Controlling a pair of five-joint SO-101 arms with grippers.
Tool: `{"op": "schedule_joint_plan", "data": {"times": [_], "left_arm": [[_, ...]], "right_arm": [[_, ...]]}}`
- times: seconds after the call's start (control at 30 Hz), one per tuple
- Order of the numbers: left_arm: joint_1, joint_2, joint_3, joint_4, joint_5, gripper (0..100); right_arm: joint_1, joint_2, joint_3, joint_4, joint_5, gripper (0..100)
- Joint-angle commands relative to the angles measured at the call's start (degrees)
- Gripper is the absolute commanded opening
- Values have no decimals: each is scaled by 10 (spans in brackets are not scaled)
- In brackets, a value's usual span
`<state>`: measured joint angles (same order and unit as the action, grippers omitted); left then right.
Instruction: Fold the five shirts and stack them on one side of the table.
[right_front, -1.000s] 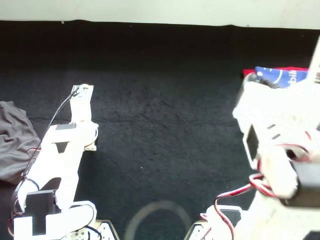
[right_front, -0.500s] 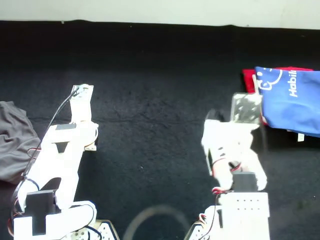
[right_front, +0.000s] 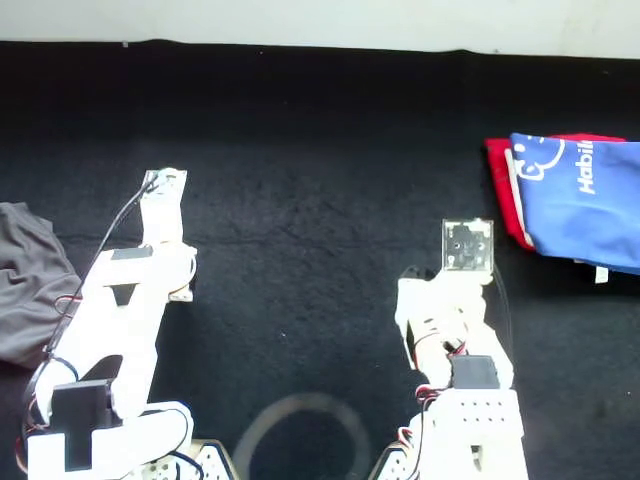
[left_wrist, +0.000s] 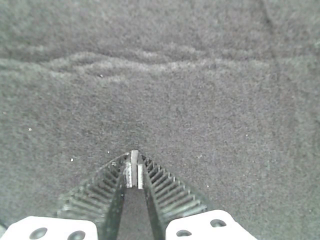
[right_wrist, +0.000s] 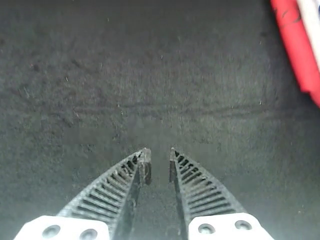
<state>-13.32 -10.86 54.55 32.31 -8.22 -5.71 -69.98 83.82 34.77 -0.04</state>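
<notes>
**A:** What did your last second change?

**B:** Your right arm (right_front: 455, 310) was up high, close to the overhead camera and blocking the pile. It has since come down past the blue shirt (right_front: 585, 200) and folded back toward its base. The right gripper (right_wrist: 159, 160) now points at bare black cloth (right_front: 320, 150), its jaws a narrow gap apart and holding nothing. Your left arm (right_front: 125, 300) hasn't budged. The left gripper (left_wrist: 134, 167) has its tips pressed together, also empty.

**A:** So where does that leave you?

**B:** I'd judge the blue shirt as placed. It lies folded on the white and red shirts (right_front: 503, 180) at the table's right side, well apart from either gripper. A dark grey shirt (right_front: 30, 280) sits crumpled at the left edge, just beside your left arm, and that looks like your next one.

**A:** Anything you can't trust?

**B:** The pile runs off the right edge, so you can't tell how squarely it's stacked or whether more lies beneath. The grey shirt is cut off too. You can count four shirts, not five.
</notes>
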Motion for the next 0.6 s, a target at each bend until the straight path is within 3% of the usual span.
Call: {"op": "schedule_joint_plan", "data": {"times": [0.0,0.17,0.23,0.33,0.43,0.57], "left_arm": [[-39,-9,-20,27,-7,12],[-198,-3,-158,201,-7,28],[-271,-2,-239,285,-8,88],[-349,-1,-343,383,-70,210],[-391,-1,-380,423,-130,255],[-405,5,-327,415,-189,255]], "right_arm": [[5,-9,24,-11,4,77],[6,-9,74,-73,8,77],[5,-9,81,-81,9,77],[4,-9,81,-81,9,77],[3,-9,80,-81,9,77],[3,-9,79,-81,9,77]]}}
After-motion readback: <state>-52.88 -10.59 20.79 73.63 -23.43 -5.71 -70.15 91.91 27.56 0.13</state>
